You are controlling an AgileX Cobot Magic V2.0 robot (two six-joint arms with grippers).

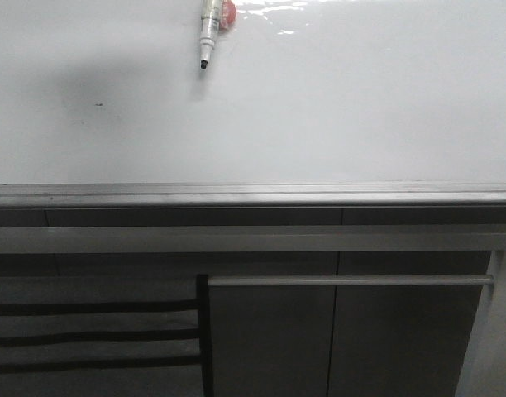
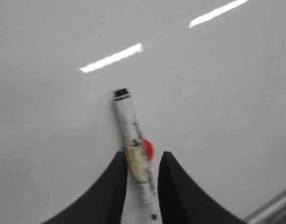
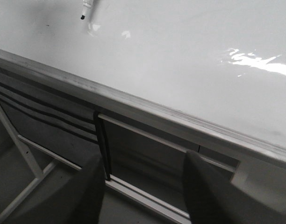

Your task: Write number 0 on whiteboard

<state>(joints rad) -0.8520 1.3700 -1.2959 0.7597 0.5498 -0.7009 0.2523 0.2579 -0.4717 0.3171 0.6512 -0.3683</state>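
The whiteboard [image 1: 336, 107] fills the upper front view, glossy white, with its grey lower rail [image 1: 253, 193]. No drawn loop shows on it; only a tiny dark speck [image 1: 98, 104] at the left. A white marker [image 1: 207, 33] with a black tip and a red patch hangs from the top edge, tip near the board. In the left wrist view my left gripper [image 2: 142, 161] is open, with the marker [image 2: 130, 130] beyond its fingers. My right gripper [image 3: 142, 163] is open and empty, low in front of the cabinet. The marker tip [image 3: 83, 16] shows there too.
Below the rail are dark grey cabinet panels [image 1: 336, 339] with a pale horizontal bar [image 1: 348, 280] and a slatted section [image 1: 92, 331] at the left. A white frame leg [image 3: 17, 140] shows in the right wrist view.
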